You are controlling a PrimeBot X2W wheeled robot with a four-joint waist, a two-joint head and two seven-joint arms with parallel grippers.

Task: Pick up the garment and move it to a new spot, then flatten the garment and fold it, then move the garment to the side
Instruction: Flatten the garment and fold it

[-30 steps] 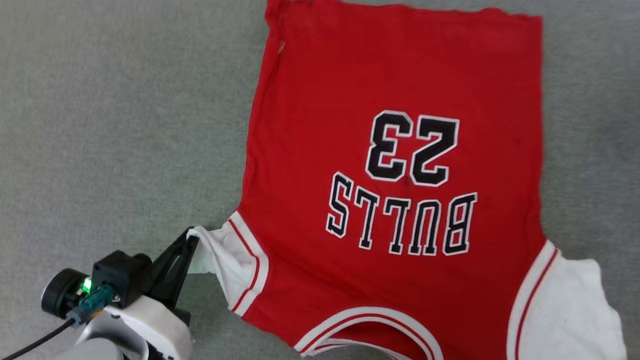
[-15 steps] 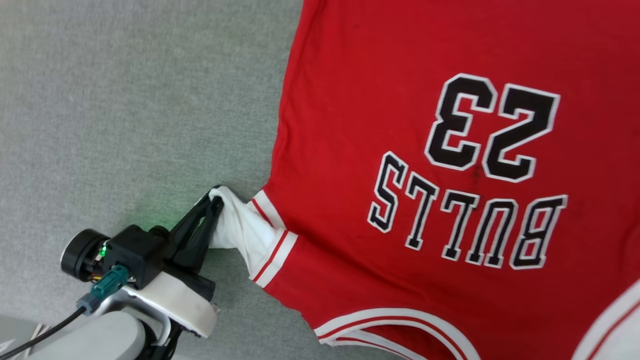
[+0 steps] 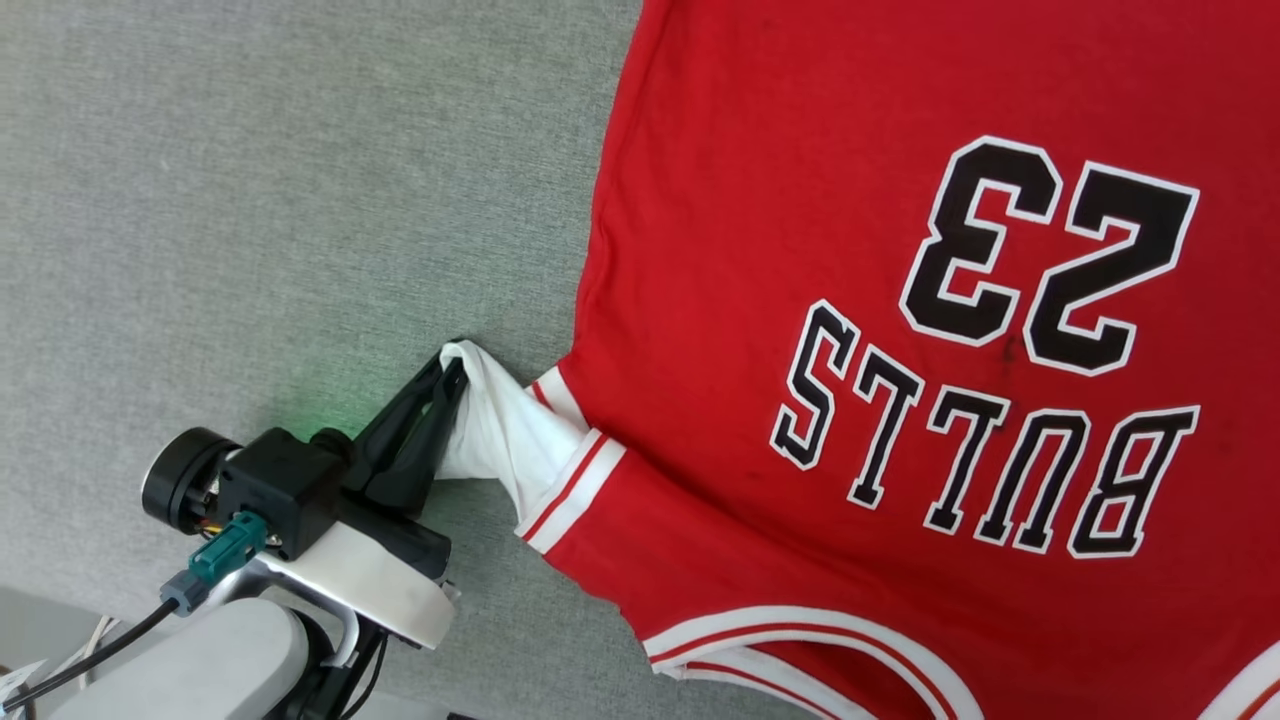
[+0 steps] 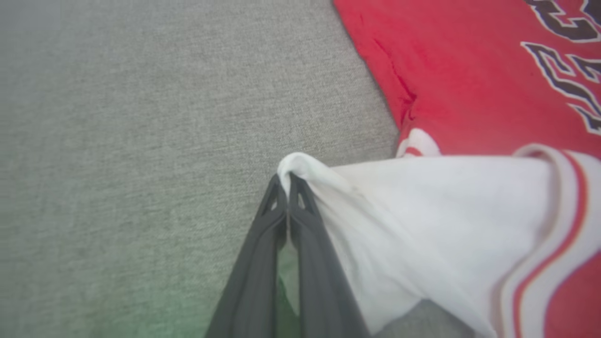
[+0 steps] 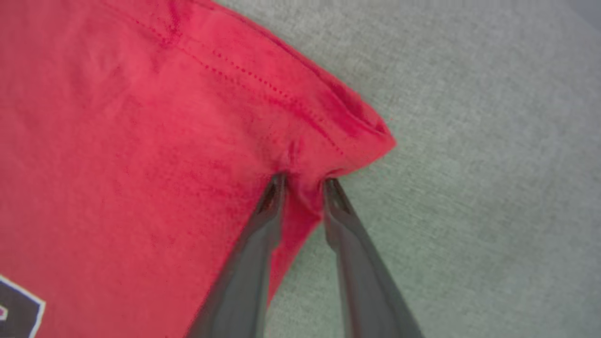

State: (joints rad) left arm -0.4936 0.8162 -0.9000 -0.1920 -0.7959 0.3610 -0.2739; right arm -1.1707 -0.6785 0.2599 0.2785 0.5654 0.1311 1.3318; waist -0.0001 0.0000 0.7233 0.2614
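the grey surface is lying open left of the red bulls 23 jersey t-shirt, which is spreading print-up past the head view's right edge. flattening is looking nearly done; folding and moving aside are waiting. the left jaws are pinching the white sleeve tip; the right jaws are straddling puckered cloth by the hem corner, grip unclear.

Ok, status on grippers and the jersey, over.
Left gripper shut on the white sleeve tip. Right gripper straddles a puckered red hem corner, grip unconfirmed. Jersey lettering up on grey surface; nothing in the way.
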